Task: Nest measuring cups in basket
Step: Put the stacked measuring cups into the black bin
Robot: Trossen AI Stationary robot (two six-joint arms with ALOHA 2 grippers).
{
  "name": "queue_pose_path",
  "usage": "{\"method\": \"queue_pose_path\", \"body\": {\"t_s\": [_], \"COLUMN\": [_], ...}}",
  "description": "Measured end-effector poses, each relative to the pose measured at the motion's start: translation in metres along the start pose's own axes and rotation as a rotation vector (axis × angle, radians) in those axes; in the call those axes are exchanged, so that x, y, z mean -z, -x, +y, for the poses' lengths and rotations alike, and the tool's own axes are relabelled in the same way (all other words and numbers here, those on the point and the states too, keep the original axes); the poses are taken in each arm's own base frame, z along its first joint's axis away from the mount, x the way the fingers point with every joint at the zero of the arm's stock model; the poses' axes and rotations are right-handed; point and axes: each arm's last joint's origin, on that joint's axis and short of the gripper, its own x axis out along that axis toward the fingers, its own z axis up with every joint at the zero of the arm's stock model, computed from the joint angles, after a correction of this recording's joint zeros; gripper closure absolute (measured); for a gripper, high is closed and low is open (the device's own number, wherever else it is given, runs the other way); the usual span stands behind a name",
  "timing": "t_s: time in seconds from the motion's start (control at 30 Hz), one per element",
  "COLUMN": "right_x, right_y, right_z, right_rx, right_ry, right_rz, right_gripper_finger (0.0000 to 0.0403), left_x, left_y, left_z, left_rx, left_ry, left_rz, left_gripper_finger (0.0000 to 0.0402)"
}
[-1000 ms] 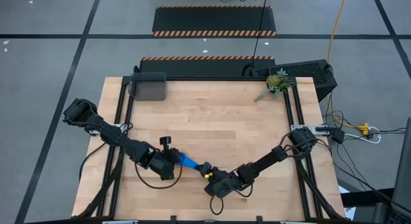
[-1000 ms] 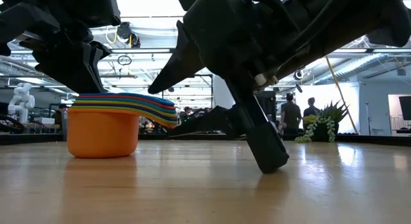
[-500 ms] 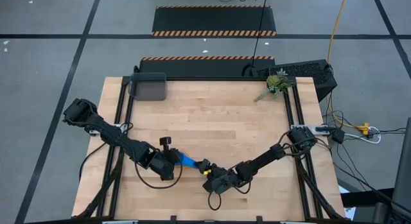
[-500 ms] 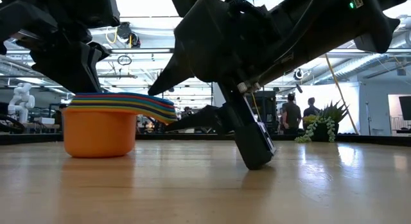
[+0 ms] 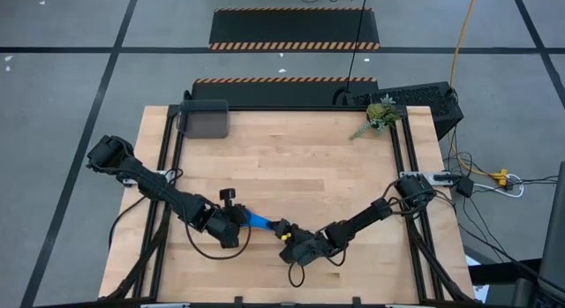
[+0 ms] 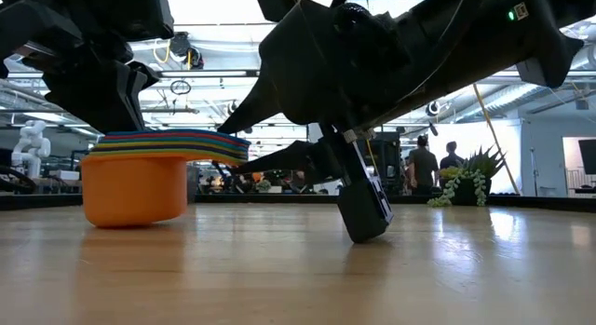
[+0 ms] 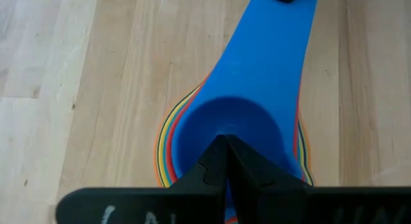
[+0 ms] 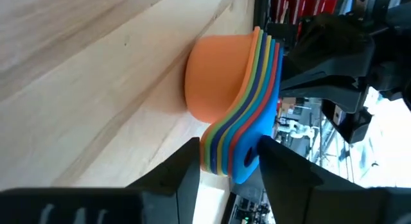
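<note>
The measuring cups (image 6: 135, 190) stand nested in one stack on the table's near middle, orange outermost and blue (image 7: 234, 121) on top, with their flat handles (image 6: 219, 146) fanned toward the table's right. My left gripper (image 7: 225, 142) is shut and stands above the stack (image 5: 231, 227). My right gripper (image 8: 228, 163) sits low at the handles' free ends (image 5: 281, 229), shut on them. The dark grey basket (image 5: 205, 120) rests on the far left corner. My left gripper points down from above with its shut fingertips (image 7: 221, 150) in the bowl of the top blue cup (image 7: 212, 118). The stack stands below it with the orange cup's base (image 6: 130, 218) on the table. My right gripper pinches the fanned handles at their free ends (image 8: 234, 144), one finger (image 8: 183, 169) on the orange underside and the other (image 8: 279, 163) on the blue top. It comes in almost level from the table's right, along the handles.
A green plant sprig (image 5: 380, 112) lies at the far right corner. Bare wood fills the table's middle between the stack and the basket. Black rails (image 5: 168, 158) run along both side edges. People (image 6: 424, 167) stand far off in the room behind.
My right gripper has risen a little and its fingers have closed onto the handle ends. The drooping handles have risen to about level. The whole stack has slid a little toward the table's left, under my left gripper.
</note>
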Motion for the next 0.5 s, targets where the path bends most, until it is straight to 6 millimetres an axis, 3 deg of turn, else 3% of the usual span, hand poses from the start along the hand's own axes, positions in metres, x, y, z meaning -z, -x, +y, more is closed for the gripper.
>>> {"method": "queue_pose_path", "body": {"t_s": [0.5], "right_x": [-0.0018], "right_y": [-0.0014], "right_z": [-0.0075], "right_rx": [0.051], "right_ry": [-0.007], "right_rz": [-0.032], "right_gripper_finger": [0.0271], "left_x": [0.0003], "left_y": [0.0], "left_z": [-0.0004], "left_rx": [0.016], "left_ry": [0.027], "left_rz": [0.009], "left_gripper_finger": [0.0387]}}
